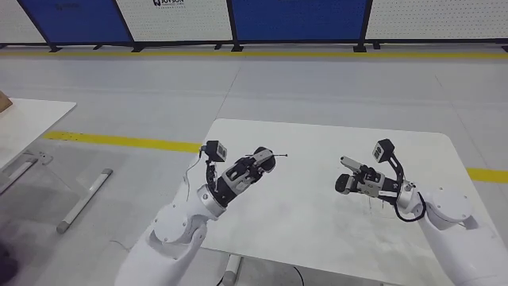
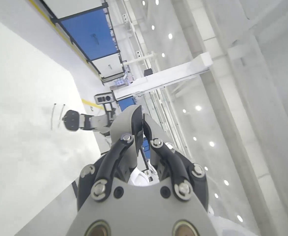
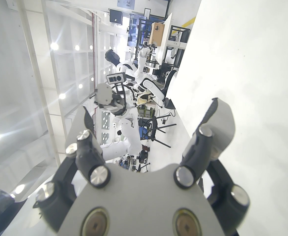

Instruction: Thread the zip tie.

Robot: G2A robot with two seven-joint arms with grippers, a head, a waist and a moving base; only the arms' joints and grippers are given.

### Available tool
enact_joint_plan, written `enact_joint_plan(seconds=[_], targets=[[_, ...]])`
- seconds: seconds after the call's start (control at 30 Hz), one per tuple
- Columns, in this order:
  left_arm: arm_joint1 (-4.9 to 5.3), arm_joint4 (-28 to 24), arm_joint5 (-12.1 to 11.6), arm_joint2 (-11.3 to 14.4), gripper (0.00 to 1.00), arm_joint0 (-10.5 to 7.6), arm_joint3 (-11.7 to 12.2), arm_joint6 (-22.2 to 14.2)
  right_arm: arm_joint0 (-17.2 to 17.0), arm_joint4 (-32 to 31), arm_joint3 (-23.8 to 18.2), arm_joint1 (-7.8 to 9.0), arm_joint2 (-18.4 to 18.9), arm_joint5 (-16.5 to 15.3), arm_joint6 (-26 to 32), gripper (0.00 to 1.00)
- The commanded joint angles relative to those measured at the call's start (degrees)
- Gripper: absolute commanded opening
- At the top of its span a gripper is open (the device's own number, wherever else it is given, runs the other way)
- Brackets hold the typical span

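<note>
A thin black zip tie (image 1: pixel 278 156) sticks out sideways from my left gripper (image 1: pixel 263 159), which is shut on it above the left part of the white table (image 1: pixel 317 238). In the left wrist view the left gripper (image 2: pixel 141 121) has its fingers pressed together, and the tie between the pads is hard to make out. My right gripper (image 1: pixel 346 172) hovers open over the right part of the table, facing the left one across a gap. Its fingers (image 3: pixel 217 109) stand wide apart with nothing between them. The left gripper (image 3: pixel 104 96) appears farther off in the right wrist view.
Two thin dark lines (image 2: pixel 56 116) lie on the table beside the right gripper (image 2: pixel 71 121); I cannot tell what they are. A second white table (image 1: pixel 32 119) stands to the left across the floor. Blue and white panels (image 1: pixel 302 0) line the back.
</note>
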Motion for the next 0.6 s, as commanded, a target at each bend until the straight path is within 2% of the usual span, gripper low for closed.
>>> enact_joint_plan(seconds=[0.0,0.1,0.23,0.43,0.53,0.57], targets=[[0.11,-0.49,-1.89,-1.33,0.00,1.81,-3.18,-0.51,0.00,0.00,0.00,0.00,0.00,0.00,0.00,1.00],[0.22,-1.17,-3.66,-2.66,0.00,3.88,-5.79,-1.41,0.00,0.00,0.00,0.00,0.00,0.00,0.00,1.00],[0.30,-0.59,-4.29,-3.26,0.00,5.10,-6.85,-1.88,0.00,0.00,0.00,0.00,0.00,0.00,0.00,1.00],[0.23,2.72,-2.38,-1.74,0.00,4.10,-5.34,-0.13,0.00,0.00,0.00,0.00,0.00,0.00,0.00,1.00],[0.18,4.18,-0.58,-0.55,0.00,3.03,-3.89,0.56,0.00,0.00,0.00,0.00,0.00,0.00,0.00,1.00],[0.15,5.26,0.69,0.16,0.00,2.45,-3.10,0.97,0.00,0.00,0.00,0.00,0.00,0.00,0.00,1.00]])
